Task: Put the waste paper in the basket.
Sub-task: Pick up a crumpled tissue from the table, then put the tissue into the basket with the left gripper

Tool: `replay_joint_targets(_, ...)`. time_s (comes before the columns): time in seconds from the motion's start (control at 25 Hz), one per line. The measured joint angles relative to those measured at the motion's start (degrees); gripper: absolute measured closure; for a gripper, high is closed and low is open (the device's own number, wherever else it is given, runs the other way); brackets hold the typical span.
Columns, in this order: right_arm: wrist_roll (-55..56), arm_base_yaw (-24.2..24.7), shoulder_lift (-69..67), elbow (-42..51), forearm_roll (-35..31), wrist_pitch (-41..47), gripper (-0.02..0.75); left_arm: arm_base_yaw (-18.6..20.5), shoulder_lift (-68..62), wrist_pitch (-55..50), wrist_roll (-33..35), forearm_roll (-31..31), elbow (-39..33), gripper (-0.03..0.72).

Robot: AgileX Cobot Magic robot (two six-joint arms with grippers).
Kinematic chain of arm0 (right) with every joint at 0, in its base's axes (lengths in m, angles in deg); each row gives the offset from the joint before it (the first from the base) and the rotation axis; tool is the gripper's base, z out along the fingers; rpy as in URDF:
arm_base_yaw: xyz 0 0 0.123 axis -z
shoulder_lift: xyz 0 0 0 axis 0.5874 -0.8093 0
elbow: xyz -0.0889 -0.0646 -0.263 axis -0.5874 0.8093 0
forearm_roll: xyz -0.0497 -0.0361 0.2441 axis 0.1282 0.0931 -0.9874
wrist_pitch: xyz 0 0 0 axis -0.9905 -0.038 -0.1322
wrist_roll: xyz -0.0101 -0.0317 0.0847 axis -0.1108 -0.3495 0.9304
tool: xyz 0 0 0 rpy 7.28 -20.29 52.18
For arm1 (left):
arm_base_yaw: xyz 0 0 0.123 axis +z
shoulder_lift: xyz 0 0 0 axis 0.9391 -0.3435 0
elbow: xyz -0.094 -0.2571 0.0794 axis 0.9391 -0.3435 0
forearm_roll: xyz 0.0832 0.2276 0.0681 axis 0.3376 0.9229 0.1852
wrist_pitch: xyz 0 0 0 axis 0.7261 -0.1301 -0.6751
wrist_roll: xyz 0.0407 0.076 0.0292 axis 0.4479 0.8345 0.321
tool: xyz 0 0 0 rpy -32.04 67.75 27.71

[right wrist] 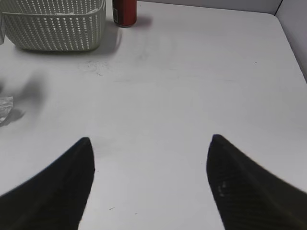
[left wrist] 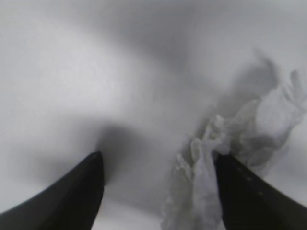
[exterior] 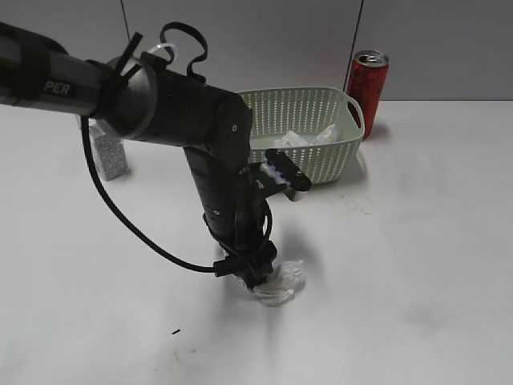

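A crumpled white wad of waste paper (exterior: 284, 282) lies on the white table in front of the basket. My left gripper (exterior: 260, 275) points down at it with its tips at the table. In the left wrist view the left gripper (left wrist: 158, 158) is open, and the wad (left wrist: 266, 120) lies against the inner side of the right finger. The pale green basket (exterior: 317, 164) stands at the back with white paper wads (exterior: 309, 138) inside. My right gripper (right wrist: 151, 139) is open and empty over bare table, and is out of the exterior view.
A red drink can (exterior: 367, 80) stands just right of the basket. A white-and-blue speckled pack (exterior: 108, 152) stands at the back left, partly behind my left arm. The right wrist view shows the basket (right wrist: 53, 28), the can (right wrist: 124, 12) and the wad's edge (right wrist: 4, 109).
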Motion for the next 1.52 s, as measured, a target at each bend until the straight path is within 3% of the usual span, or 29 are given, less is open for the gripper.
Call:
replay_joint_targets(0.12,0.00,0.00,0.00,0.00,0.00,0.00,0.186,0.00,-0.11,0.11,0.00,0.00,0.00,0.346)
replay_joint_targets(0.24,0.00,0.00,0.00,0.00,0.00,0.00,0.188,-0.12,-0.21,-0.20,0.00,-0.42,0.00,0.606)
replay_joint_targets(0.32,0.00,0.00,0.00,0.00,0.00,0.06,0.199,-0.24,-0.21,-0.37,-0.05,-0.50,0.02,0.663)
replay_joint_targets(0.6,0.06,0.00,0.00,0.00,0.00,0.06,0.231,-0.18,1.89,-5.33,-0.05,5.29,4.28,0.686)
replay_joint_targets(0.84,0.06,0.00,0.00,0.00,0.00,0.06,0.237,0.55,6.76,-4.78,-0.05,10.04,16.85,0.686)
replay_joint_targets(1.0,0.01,0.00,0.00,0.00,0.00,0.06,0.237,2.64,6.98,3.79,-0.05,11.86,22.34,0.687)
replay_joint_targets(1.24,0.01,0.00,0.00,0.00,0.00,0.06,0.199,6.29,4.06,19.33,-0.52,12.63,22.88,0.687)
replay_joint_targets(1.44,0.07,0.00,0.00,0.01,0.00,0.06,0.152,6.61,-2.41,23.99,-0.58,13.07,22.88,0.682)
replay_joint_targets(1.52,0.07,0.00,0.00,0.01,0.00,0.06,0.152,6.61,-4.38,23.13,-0.63,12.90,22.88,0.638)
